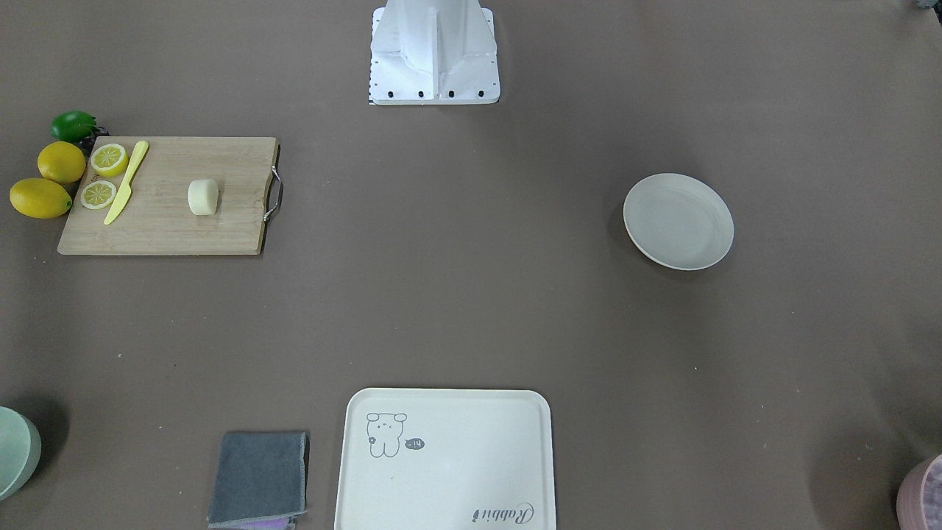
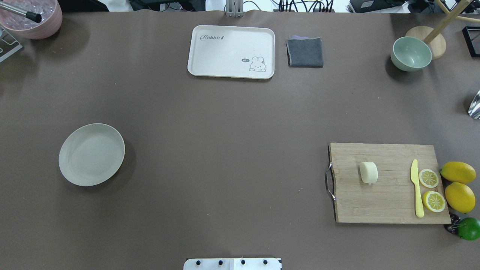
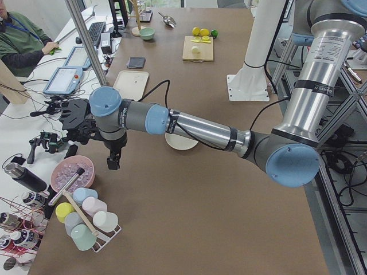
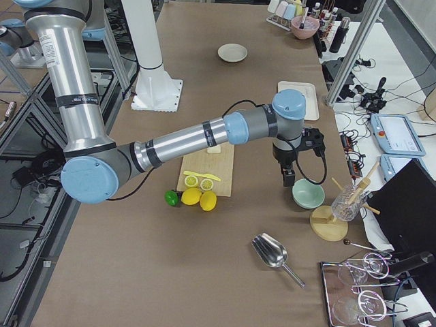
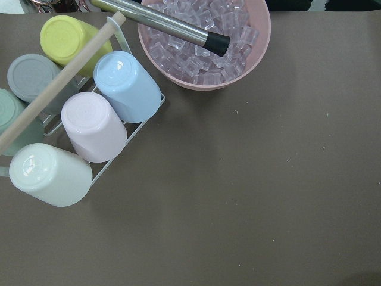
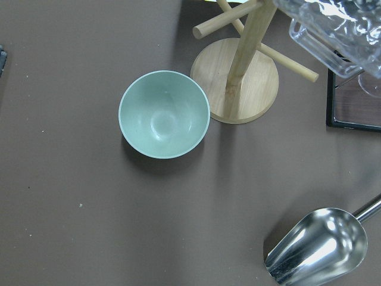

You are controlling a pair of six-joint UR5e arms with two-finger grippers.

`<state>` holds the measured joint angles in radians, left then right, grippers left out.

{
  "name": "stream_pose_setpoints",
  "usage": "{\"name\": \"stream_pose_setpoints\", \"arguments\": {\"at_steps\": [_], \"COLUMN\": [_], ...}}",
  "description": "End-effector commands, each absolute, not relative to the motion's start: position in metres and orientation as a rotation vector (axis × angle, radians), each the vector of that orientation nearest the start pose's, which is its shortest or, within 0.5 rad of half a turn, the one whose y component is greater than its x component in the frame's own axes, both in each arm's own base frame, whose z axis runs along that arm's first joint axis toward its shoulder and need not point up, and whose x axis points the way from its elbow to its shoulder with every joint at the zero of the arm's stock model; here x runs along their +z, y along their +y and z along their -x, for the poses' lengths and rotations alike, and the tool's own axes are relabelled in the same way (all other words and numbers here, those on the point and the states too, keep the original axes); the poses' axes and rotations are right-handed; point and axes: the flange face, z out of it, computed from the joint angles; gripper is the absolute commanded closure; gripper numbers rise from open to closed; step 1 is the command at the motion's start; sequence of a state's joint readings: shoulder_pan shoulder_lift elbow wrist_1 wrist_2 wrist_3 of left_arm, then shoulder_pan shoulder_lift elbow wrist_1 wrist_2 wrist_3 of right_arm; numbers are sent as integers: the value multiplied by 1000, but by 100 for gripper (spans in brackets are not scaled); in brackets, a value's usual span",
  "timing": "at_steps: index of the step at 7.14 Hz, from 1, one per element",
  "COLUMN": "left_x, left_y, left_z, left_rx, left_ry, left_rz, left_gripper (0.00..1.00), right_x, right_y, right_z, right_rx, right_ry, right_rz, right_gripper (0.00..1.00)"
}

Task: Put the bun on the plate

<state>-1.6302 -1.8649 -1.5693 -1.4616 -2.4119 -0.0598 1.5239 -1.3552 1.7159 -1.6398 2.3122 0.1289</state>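
Note:
The bun [image 2: 368,172] [image 1: 203,197], a pale cream lump, lies on a wooden cutting board [image 2: 390,204] on the robot's right side. The plate [image 2: 92,154] [image 1: 678,221], round, off-white and bare, sits far off on the robot's left. My left gripper [image 3: 113,160] hangs beside a pink ice bowl at the table's far left corner, well away from the plate. My right gripper [image 4: 289,178] hovers near a green bowl, beyond the board. Both grippers show only in the side views, so I cannot tell whether they are open or shut.
On the board lie a yellow knife [image 2: 416,187] and lemon halves [image 2: 428,178], with whole lemons [image 2: 458,187] beside it. A rabbit tray [image 2: 231,41], grey cloth [image 2: 305,52] and green bowl [image 6: 164,114] stand at the back. Ice bowl [image 5: 205,42], cup rack [image 5: 89,125], metal scoop [image 6: 318,250].

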Motion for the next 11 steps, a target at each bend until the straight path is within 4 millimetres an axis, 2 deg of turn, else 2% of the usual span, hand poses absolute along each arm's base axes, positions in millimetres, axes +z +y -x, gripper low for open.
{"name": "stream_pose_setpoints", "arguments": {"at_steps": [1,3,6,8,10,11], "left_x": [479,468,475,487,464,465], "left_y": [-601,-606,-602,-592,-598,-596], "left_z": [93,91,89,84,84,84], "left_rx": [-19,19,19,0,41,40], "left_ry": [841,836,839,931,926,924], "left_rz": [-213,-273,-277,-242,-287,-287], "left_gripper": [2,2,2,2,2,2], "right_x": [479,484,484,485,487,482], "right_y": [-577,-576,-577,-577,-575,-576], "right_z": [-39,-39,-40,-40,-40,-41], "right_rx": [-32,-27,-27,-25,-13,9], "right_ry": [-756,-755,-752,-752,-753,-756], "right_rz": [-217,-206,-209,-207,-198,-199], "right_gripper": [0,0,0,0,0,0]}}
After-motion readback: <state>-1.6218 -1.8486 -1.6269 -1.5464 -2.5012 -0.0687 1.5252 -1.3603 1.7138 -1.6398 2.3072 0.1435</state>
